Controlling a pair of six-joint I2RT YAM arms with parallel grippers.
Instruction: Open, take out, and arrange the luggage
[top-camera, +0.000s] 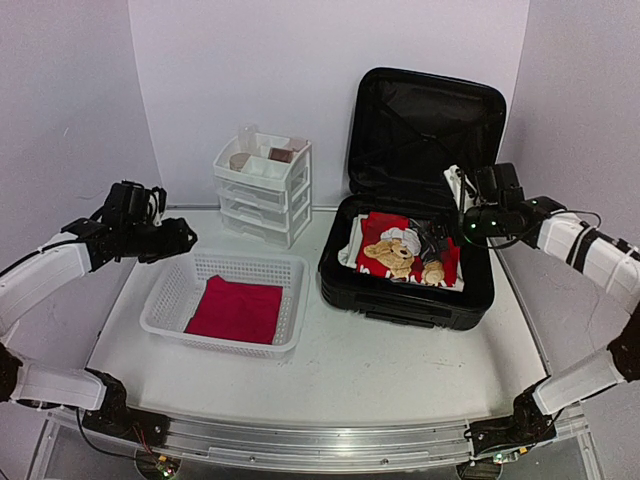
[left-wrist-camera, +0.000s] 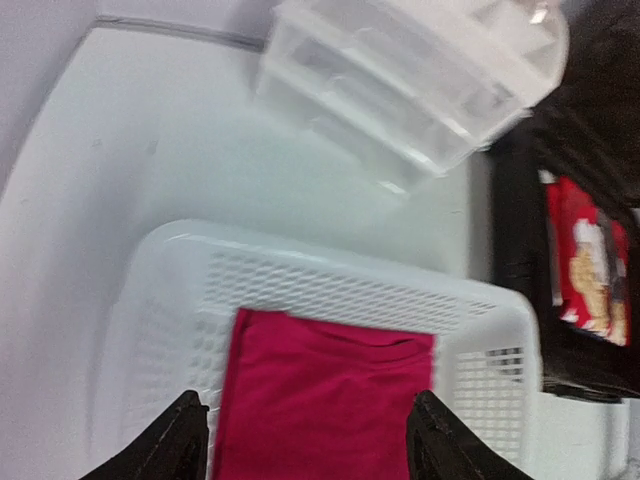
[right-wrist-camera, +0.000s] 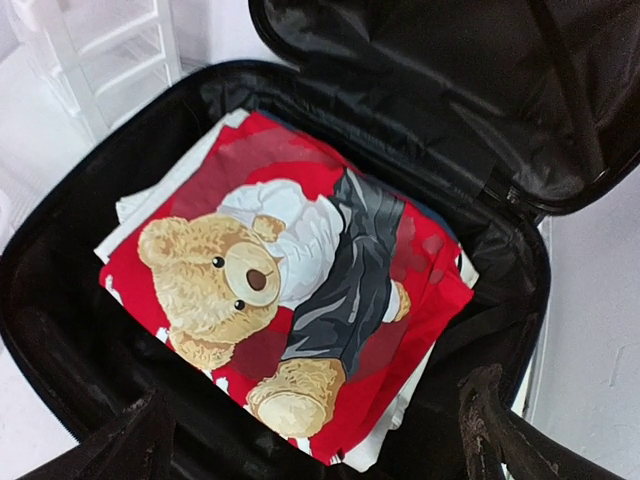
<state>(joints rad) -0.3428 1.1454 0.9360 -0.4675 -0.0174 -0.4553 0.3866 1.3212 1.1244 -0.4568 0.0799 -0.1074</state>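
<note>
The luggage is a black hard-shell suitcase lying open at right centre, its lid propped upright. Inside lies a folded red cloth with a teddy bear print on top of other folded pieces. My right gripper hovers over the case's right side. In the right wrist view it stands open above the bear cloth, holding nothing. My left gripper hangs open over the far left corner of the white mesh basket. A folded plain red cloth lies in the basket below the left gripper.
A small white drawer unit stands at the back between basket and suitcase, with small items on its top tray. White walls close the table on three sides. The basket's rim and the suitcase's edge show in the left wrist view.
</note>
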